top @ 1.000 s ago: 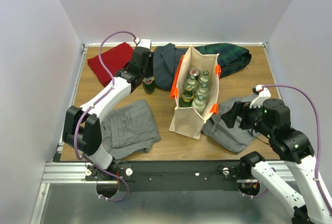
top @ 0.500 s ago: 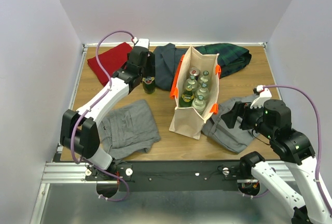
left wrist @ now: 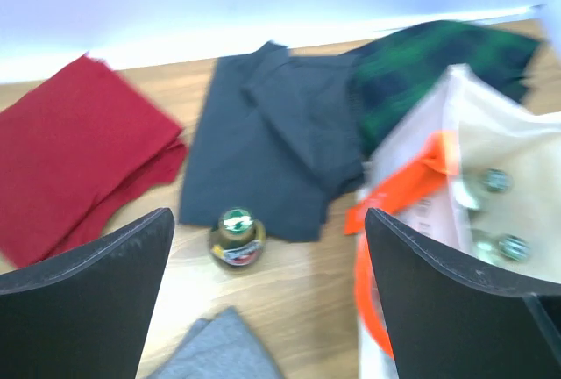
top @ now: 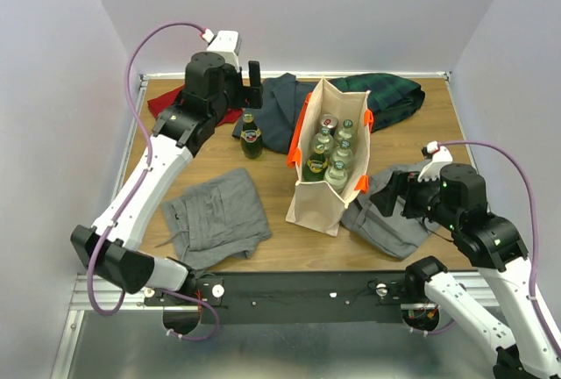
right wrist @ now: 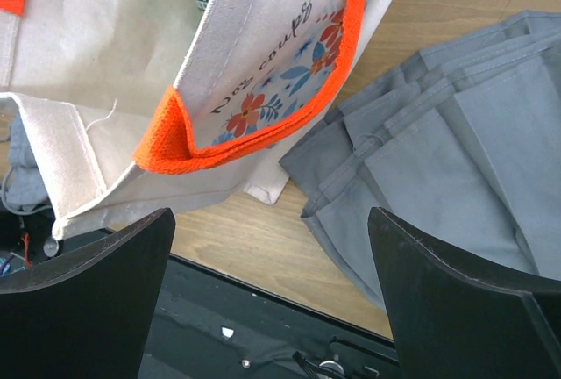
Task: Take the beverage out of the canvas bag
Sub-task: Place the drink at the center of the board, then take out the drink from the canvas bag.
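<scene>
Jaws wide, my left gripper [top: 252,88] hangs above the green bottle [top: 252,138], upright on the wood [top: 421,146] left of the canvas bag [top: 317,199]; my right gripper [top: 392,193] gapes beside it. I'd lift straight clear, then drop vertically onto the bottles [top: 333,146] inside.

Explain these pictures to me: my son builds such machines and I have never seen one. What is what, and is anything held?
These are two robot arms bolted to a table. The wide picture looks down from above and behind them; the other two come from a camera on each wrist, so the black shapes at the bottom corners are that arm's own fingers. On the table stands a canvas bag with orange handles, holding several bottles. One bottle stands outside it, beside dark blue clothes. A red cloth, a green checked cloth and grey clothes lie around. The left gripper hangs open above that bottle; the right gripper is open beside the bag. Nothing is held.
</scene>
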Controlling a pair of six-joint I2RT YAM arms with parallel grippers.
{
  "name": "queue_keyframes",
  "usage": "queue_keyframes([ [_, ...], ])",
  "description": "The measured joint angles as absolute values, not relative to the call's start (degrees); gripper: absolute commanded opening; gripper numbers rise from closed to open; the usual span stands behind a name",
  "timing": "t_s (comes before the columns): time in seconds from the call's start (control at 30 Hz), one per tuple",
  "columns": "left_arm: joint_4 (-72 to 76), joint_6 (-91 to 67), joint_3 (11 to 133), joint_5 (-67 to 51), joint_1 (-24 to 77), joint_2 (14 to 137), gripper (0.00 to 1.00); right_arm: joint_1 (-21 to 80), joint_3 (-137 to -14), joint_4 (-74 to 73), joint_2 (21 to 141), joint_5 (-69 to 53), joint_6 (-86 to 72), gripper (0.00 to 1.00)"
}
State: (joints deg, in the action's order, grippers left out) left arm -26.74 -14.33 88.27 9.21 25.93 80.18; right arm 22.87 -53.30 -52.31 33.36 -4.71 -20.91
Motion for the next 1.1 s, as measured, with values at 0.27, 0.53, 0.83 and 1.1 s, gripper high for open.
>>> queue_keyframes([
  [0.27, -31.2, -13.1, 96.0, 2.3, 32.2, 78.5, 0.99, 22.9, -60.1, -50.0, 38.3, -8.2, -20.6, 1.00],
  [0.53, -35.6, -10.3, 98.9, 3.9, 43.0, 82.6, 0.99, 22.9, -56.4, -44.6, 40.5, -15.1, -21.0, 1.00],
  [0.83, -39.1, -9.5, 99.1, 4.9, 47.7, 84.0, 0.99, 22.9, -52.4, -44.8, 40.8, -19.1, -20.9, 1.00],
  [1.1, -41.5, -9.5, 103.1, 6.2, 54.1, 89.4, 0.99, 22.9, -51.9, -46.9, 40.7, -21.0, -19.6, 1.00],
])
